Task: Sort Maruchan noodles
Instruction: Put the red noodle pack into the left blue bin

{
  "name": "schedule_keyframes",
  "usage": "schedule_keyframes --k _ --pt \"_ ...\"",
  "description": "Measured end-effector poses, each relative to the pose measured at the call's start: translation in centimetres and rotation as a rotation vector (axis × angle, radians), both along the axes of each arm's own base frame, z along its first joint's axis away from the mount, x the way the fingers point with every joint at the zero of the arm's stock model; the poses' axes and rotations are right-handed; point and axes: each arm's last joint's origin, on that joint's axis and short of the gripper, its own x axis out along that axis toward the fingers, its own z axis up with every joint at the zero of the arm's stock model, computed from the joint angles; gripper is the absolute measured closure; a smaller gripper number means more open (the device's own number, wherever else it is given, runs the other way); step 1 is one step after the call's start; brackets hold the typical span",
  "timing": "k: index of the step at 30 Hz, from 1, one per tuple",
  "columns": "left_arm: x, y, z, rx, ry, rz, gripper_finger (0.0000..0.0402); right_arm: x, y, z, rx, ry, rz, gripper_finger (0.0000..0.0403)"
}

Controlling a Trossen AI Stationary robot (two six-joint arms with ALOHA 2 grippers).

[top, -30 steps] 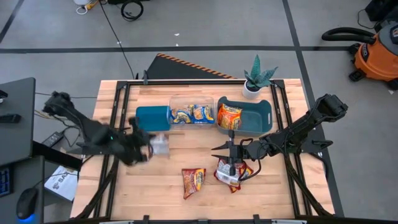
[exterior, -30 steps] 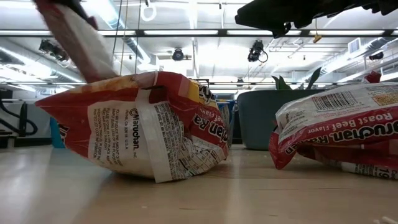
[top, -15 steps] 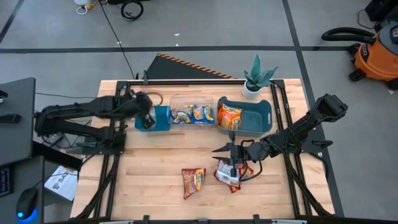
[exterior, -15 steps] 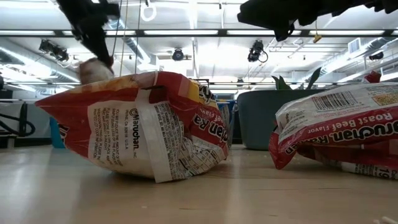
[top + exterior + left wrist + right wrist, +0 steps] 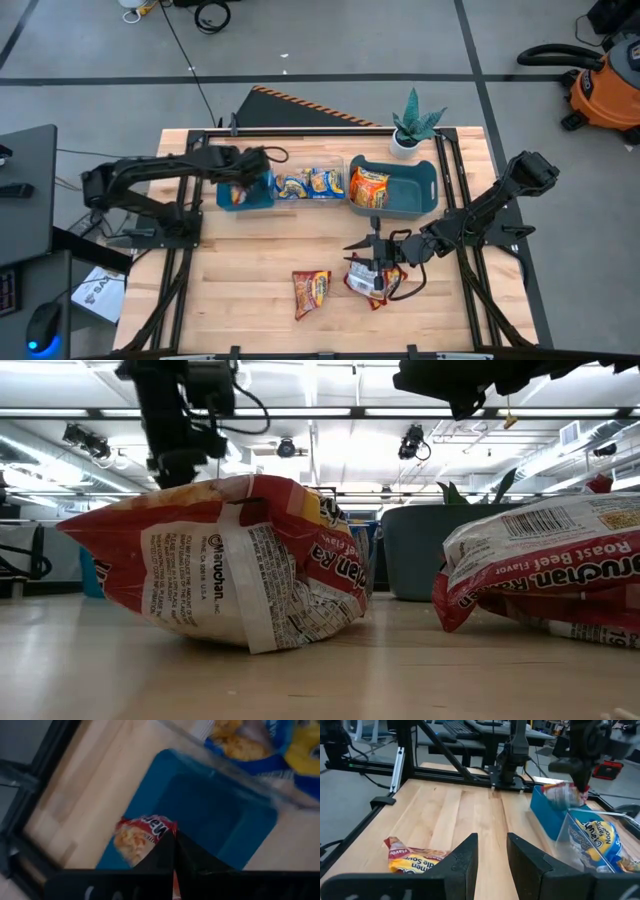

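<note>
A red-and-orange noodle packet hung over the small blue bin at the table's back left, pinched between the fingers of the left gripper, which were clenched tight on its edge. In the right wrist view the same packet dangled from that gripper just above the bin's rim.

Beside the blue bin, the clear bin held blue-and-yellow packets, and the teal bin next to it held an orange packet at its left end.

On the front of the table lay a lone red packet and, to its right, a small heap of red packets. The right gripper hovered just above that heap with its fingers spread apart, holding nothing; whether it touched the top packet could not be told.
</note>
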Motion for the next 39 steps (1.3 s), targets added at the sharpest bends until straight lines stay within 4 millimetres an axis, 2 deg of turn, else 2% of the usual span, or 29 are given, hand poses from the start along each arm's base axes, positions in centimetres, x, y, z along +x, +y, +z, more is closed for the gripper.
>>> schedule_keyframes --k 6,10,15,19,24,27,32,35,39 --pt "1.9 0.3 -2.2 -0.075 0.032 -0.072 0.0391 0.0 0.0 0.0 -0.001 0.001 -0.002 0.0294" --pt "2.4 0.1 -2.9 -0.098 0.063 -0.11 0.0351 0.0 0.0 -0.1 -0.004 0.007 -0.002 0.0294" --pt "2.3 -0.3 -2.5 -0.18 0.009 -0.161 0.028 0.0 0.0 -0.1 -0.004 0.008 -0.002 0.0294" --pt "1.8 -0.9 -1.3 -0.262 -0.067 -0.22 0.0251 0.0 0.0 -0.1 -0.003 0.009 -0.002 0.0294" --pt "0.7 -1.1 -0.5 -0.217 -0.049 -0.192 0.0247 0.0 0.0 -0.1 -0.003 0.007 -0.002 0.0294" --pt "0.3 -1.0 -1.4 -0.202 -0.024 -0.167 0.0247 0.0 0.0 -0.1 -0.003 0.006 -0.003 0.0294" --pt "-0.3 -1.3 -4.2 -0.21 0.003 -0.173 0.0247 0.0 0.0 -0.1 0.0 0.006 -0.003 0.0294" --pt "-0.8 -1.3 -4.4 -0.192 0.045 -0.156 0.0247 0.0 0.0 -0.1 -0.002 0.008 -0.003 0.0294" --pt "-2.0 -1.3 -4.3 -0.221 0.194 -0.145 0.0247 0.0 0.0 -0.1 -0.007 0.01 -0.002 0.0294"
